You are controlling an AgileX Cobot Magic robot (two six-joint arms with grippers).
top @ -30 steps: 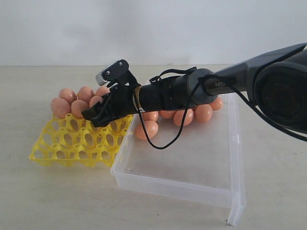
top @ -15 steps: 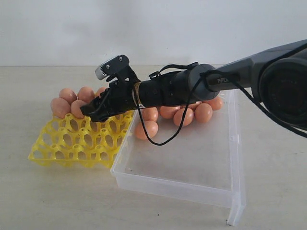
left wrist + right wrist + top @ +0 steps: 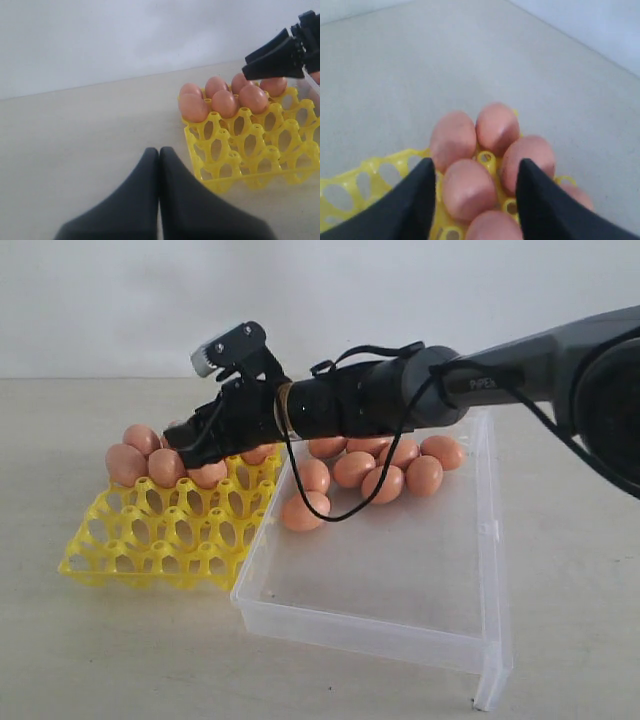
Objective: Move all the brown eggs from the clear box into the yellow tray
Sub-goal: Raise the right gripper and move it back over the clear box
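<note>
The yellow tray [image 3: 150, 540] lies left of the clear box [image 3: 360, 632]. Several brown eggs [image 3: 166, 466] fill the tray's far cups, and several more [image 3: 355, 469] lie bunched at the far end of the box. My right gripper [image 3: 185, 445] reaches across from the right and hovers open just above the tray's eggs [image 3: 467, 187], holding nothing. Its fingers [image 3: 420, 197] stand either side of one seated egg without touching it. My left gripper [image 3: 159, 150] is shut and empty over bare table, well away from the tray.
The right arm's forearm and a looping black cable [image 3: 330, 510] hang over the eggs in the box. A pale wall stands behind the table. The near half of the box floor [image 3: 400, 570] is bare.
My right gripper has lifted off the tray. The egg that was between its fingers now sits in a tray cup. Its jaws have narrowed a little.
</note>
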